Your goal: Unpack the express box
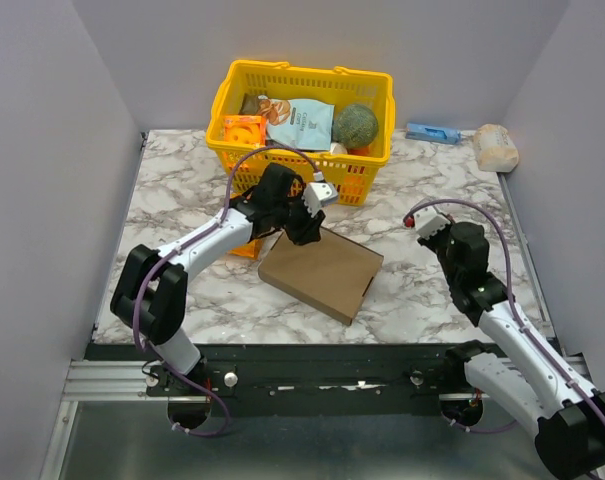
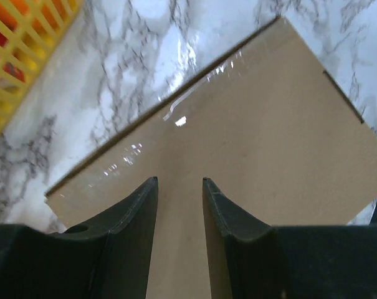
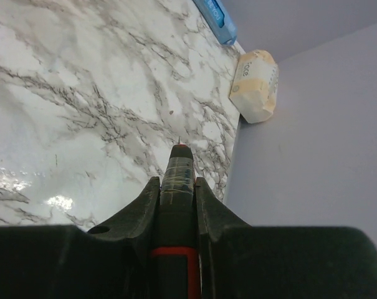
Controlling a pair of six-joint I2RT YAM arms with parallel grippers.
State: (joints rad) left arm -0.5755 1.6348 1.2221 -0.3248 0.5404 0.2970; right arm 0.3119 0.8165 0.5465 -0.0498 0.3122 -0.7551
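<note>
Left claw (image 2: 179, 187) hangs over the far-left part of the flat brown cardboard mailer box (image 1: 322, 272), its dark fingers (image 2: 144, 208) parted to a middling gap with nothing between them. Their tips do not touch the lid. This box lies closed and flat on the white marble-patterned surface (image 1: 182, 200), turned at an angle, in the middle between the two arms. Its lid is plain and unprinted, with a glossy strip glinting along one long edge. Just behind it stands a yellow plastic lattice basket (image 1: 232, 100) full of goods, among them a blue-and-white packet (image 1: 300, 122) whose print is too small to read. Farther right, the right claw (image 3: 174, 184) is closed narrowly on a dark pen-shaped tool with a red tip (image 3: 177, 165), held above bare marble. In the far right corner lie a small blue item (image 1: 432, 132) and a cream wrapped packet (image 3: 255, 87); its lettering is too blurred to read.
</note>
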